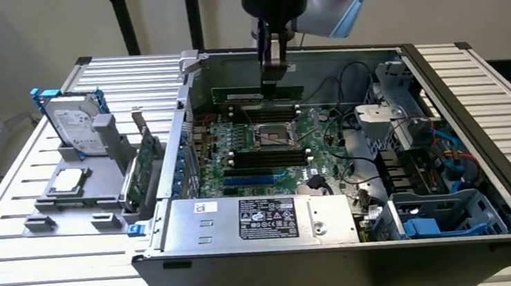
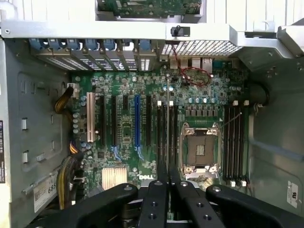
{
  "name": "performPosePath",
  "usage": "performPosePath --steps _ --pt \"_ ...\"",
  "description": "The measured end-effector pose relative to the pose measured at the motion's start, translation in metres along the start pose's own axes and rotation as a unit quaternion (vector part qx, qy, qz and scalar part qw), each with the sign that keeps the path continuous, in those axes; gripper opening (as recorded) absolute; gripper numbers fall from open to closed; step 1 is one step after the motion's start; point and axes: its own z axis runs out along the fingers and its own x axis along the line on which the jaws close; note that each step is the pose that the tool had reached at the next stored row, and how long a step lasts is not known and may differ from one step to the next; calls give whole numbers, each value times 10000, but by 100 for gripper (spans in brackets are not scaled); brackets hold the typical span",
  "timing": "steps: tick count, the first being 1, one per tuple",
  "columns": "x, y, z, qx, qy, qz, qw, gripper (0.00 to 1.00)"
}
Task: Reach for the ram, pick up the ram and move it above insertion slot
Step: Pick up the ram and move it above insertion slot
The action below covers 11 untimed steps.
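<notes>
My gripper (image 1: 269,79) hangs inside the open computer case (image 1: 477,137), over the far part of the motherboard (image 1: 240,179). It is shut on the ram (image 1: 233,98), a thin green stick held level below the fingers. In the wrist view the ram (image 2: 167,118) shows edge-on as a thin line running out from the gripper (image 2: 167,183). It lies over the black memory slots (image 2: 164,142) beside the CPU socket (image 2: 199,149). More memory slots (image 2: 235,142) sit on the socket's other side. How high the ram stands above the slots I cannot tell.
On the exterior view's left, a grey holder (image 1: 66,201) carries a silver hard drive with blue rails (image 1: 76,120) and a green expansion card (image 1: 150,155). The power supply (image 1: 262,219) fills the case's near side. Cables and drive cages (image 1: 424,163) crowd the right.
</notes>
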Motion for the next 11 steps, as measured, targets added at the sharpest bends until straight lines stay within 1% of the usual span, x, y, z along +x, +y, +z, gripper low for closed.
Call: performPosePath --steps 3,4,11 --pt "-66 -16 12 1 4 8 10000 13" --pt "-73 -19 11 0 6 9 10000 13" --pt "-73 -21 11 0 4 10 10000 13"
